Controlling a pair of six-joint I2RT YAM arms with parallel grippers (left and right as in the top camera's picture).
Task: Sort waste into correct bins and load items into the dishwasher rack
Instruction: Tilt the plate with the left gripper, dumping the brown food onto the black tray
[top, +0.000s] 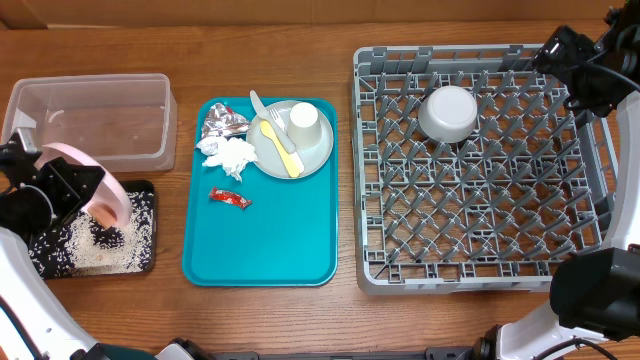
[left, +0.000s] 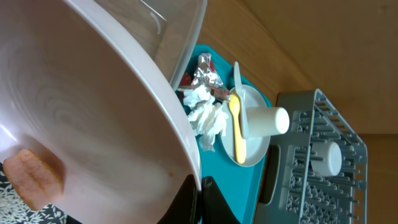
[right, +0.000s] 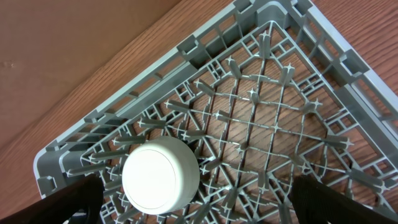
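Note:
My left gripper (top: 75, 183) is shut on the rim of the pale pink plate (top: 88, 172) and holds it tilted over the black tray (top: 148, 196), where loose rice (top: 100, 250) lies. In the left wrist view the jaws (left: 200, 186) pinch the plate (left: 93, 93), and the orange cube (left: 31, 177) rests on its low edge. The teal tray (top: 270, 245) holds the foil ball (top: 225, 123), napkin (top: 228, 155), red packet (top: 229, 198) and grey-green plate (top: 310, 150) with cup (top: 304, 120), yellow spoon (top: 281, 148) and pale cutlery (top: 260, 104). My right gripper (top: 572, 55) (right: 202, 206) is open over the rack (top: 480, 210).
The clear tub (top: 90, 120) stands at the back left, behind the black tray. The white bowl (top: 448, 112) (right: 160, 174) sits upside down in the rack's back half, to the left of my right gripper. Bare wood shows between the teal tray and the rack.

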